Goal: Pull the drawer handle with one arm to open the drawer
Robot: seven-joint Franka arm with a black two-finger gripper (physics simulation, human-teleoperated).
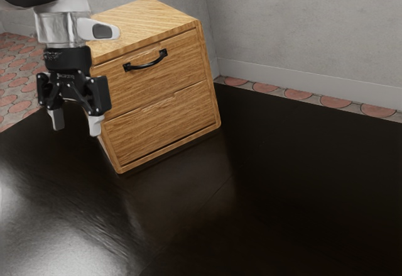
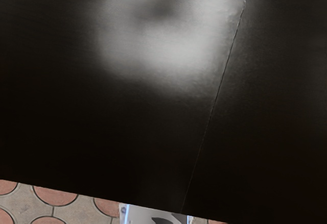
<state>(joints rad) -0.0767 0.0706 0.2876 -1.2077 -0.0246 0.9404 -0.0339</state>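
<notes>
Looking at the side shot, the wooden cabinet (image 1: 157, 87) sits on the dark table (image 1: 282, 194) toward the exterior view's upper left, near the table's far edge. It has two drawer fronts stacked, and both look flush with the frame. The upper drawer (image 1: 179, 78) carries the black handle (image 1: 145, 60), a thin bar bowed out from the wood. Its long axis runs sideways along the drawer front, with the end toward the exterior view's right sitting a bit higher. The fronts face out over the table, toward the exterior view's lower right. The lower drawer (image 1: 160, 122) has no handle I can make out.

The gripper (image 1: 76, 124) hangs off the cabinet's front corner on the exterior view's left, lower than the handle and well to the side of it. Fingers point down at the table and are spread wide, with nothing between them. One fingertip overlaps the cabinet's edge in the picture, and I can't tell if it actually touches.

Room-wise, there's a big bare stretch of table in front of the drawers. Behind the cabinet the table edge meets a strip of tiled floor (image 1: 19, 68) and then the grey wall (image 1: 301, 18).

From the wrist camera it's glossy tabletop (image 2: 102, 132) under the hand, with a thin seam (image 2: 219, 91) crossing it, plus the table edge with floor tiles (image 2: 46, 196) past it.
</notes>
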